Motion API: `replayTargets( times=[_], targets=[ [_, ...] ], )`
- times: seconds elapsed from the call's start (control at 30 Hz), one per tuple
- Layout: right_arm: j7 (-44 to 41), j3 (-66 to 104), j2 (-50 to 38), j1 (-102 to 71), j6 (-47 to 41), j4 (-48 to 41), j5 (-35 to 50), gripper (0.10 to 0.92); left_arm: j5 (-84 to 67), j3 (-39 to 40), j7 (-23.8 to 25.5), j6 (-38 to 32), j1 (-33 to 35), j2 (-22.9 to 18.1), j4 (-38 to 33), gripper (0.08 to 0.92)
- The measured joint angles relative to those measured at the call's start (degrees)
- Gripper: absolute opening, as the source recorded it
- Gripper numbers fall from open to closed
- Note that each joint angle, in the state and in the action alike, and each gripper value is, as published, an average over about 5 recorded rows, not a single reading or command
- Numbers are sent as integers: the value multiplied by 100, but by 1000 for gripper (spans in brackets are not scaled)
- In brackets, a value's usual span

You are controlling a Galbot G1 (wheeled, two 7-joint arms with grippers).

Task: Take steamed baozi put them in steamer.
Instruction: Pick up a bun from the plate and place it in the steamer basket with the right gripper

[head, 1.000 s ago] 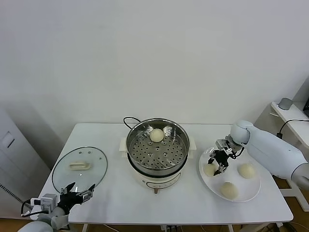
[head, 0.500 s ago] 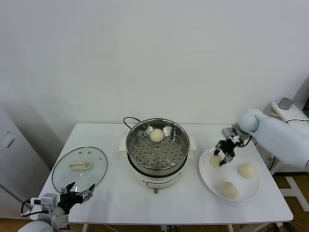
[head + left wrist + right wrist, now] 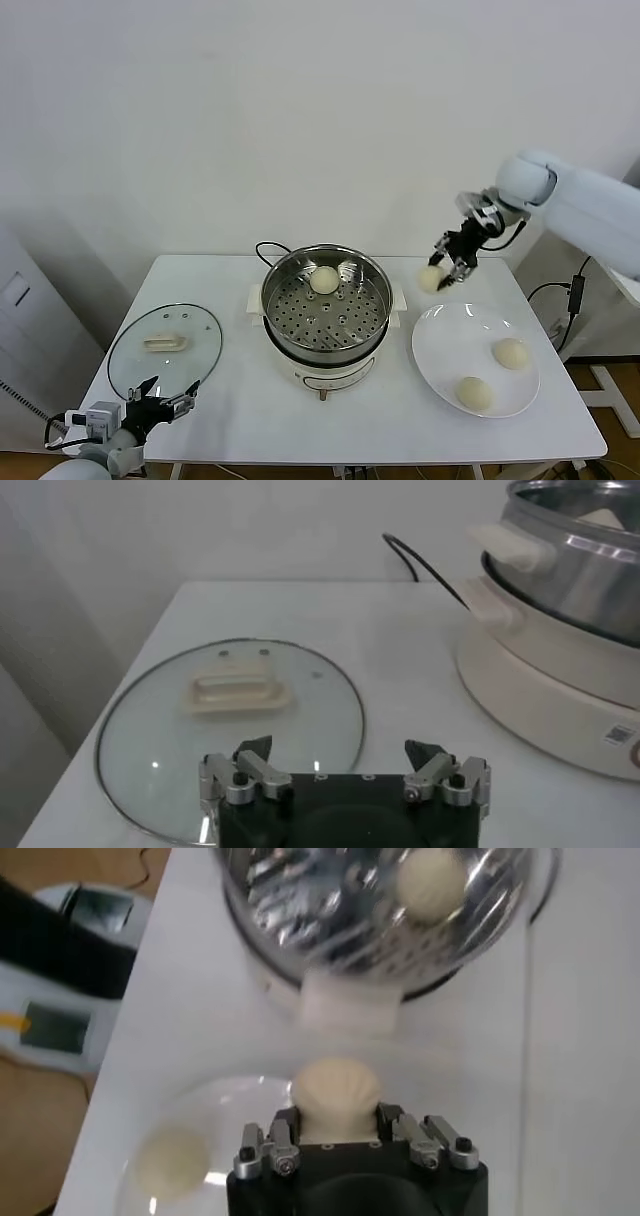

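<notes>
My right gripper is shut on a pale baozi and holds it in the air, right of the steamer and above the white plate's far edge. In the right wrist view the bun sits between the fingers. One baozi lies on the steamer's perforated tray at the back. Two more baozi lie on the plate. My left gripper is open and empty, parked at the table's front left corner.
A round glass lid with a cream handle lies flat at the left of the table, just beyond my left gripper. The steamer's black cord loops behind it. A side table stands at the far right.
My right gripper has lifted one baozi off the plate and carried it up and back, toward the steamer's right side. The left arm has not moved.
</notes>
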Motion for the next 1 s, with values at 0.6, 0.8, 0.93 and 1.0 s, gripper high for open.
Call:
replayTargets(
  times=[0.6,0.8,0.93,1.0],
  targets=[
    [1529,-119,1111,-121,-1531,522,1464,475,71,-12,-49,48,-44,-113,-118,823],
    [1954,-126,1478,-390,-1831,488,1647,475,88,-6,-54,59,-62,-122,-123,823],
    [2182,-139,1713,-549,-1969,428,1696,475,87,-3,-55,56,-76,-108,-95,823],
    [2280,-146,1826,-625,-2017,387,1708,475,84,3,-53,54,-82,-103,-82,823]
  ],
)
